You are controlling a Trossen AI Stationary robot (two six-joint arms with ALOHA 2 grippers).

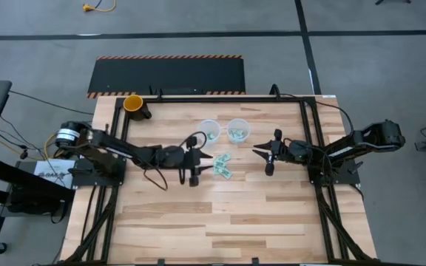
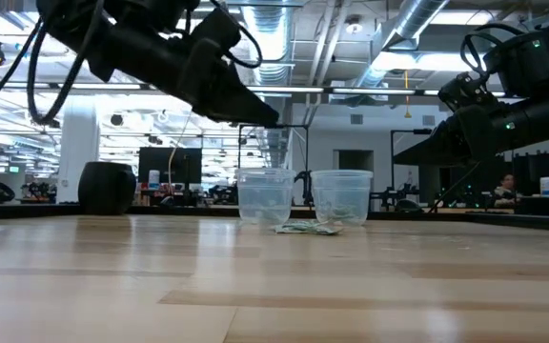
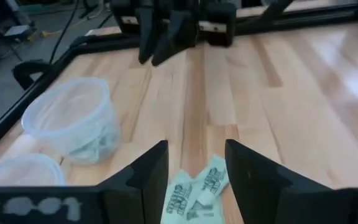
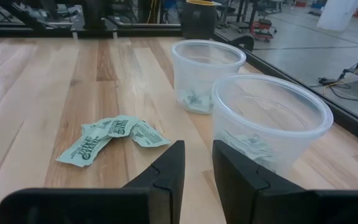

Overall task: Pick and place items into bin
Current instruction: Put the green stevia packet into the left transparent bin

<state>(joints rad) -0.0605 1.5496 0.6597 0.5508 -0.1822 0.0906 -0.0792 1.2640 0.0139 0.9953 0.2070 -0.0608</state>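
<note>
Several pale green-and-white crinkly packets [image 1: 222,166] lie flat in a small cluster on the wooden table, just in front of two clear plastic cups [image 1: 209,131] [image 1: 237,131]. Each cup has a few packets in its bottom [image 4: 194,101] [image 4: 247,144]. My left gripper [image 1: 196,168] hovers open just left of the cluster, and the packets [image 3: 194,190] show between and beyond its fingers. My right gripper [image 1: 265,159] hovers right of the cluster with a narrow gap between its fingers [image 4: 197,167]. The low view shows both grippers above the table, apart from the packets [image 2: 303,227].
A black cup with an orange inside [image 1: 134,103] stands near the table's far left corner. Black rails [image 1: 305,133] run along the table's sides and far edge. Bare wood [image 1: 220,222] stretches from the cluster to the near edge.
</note>
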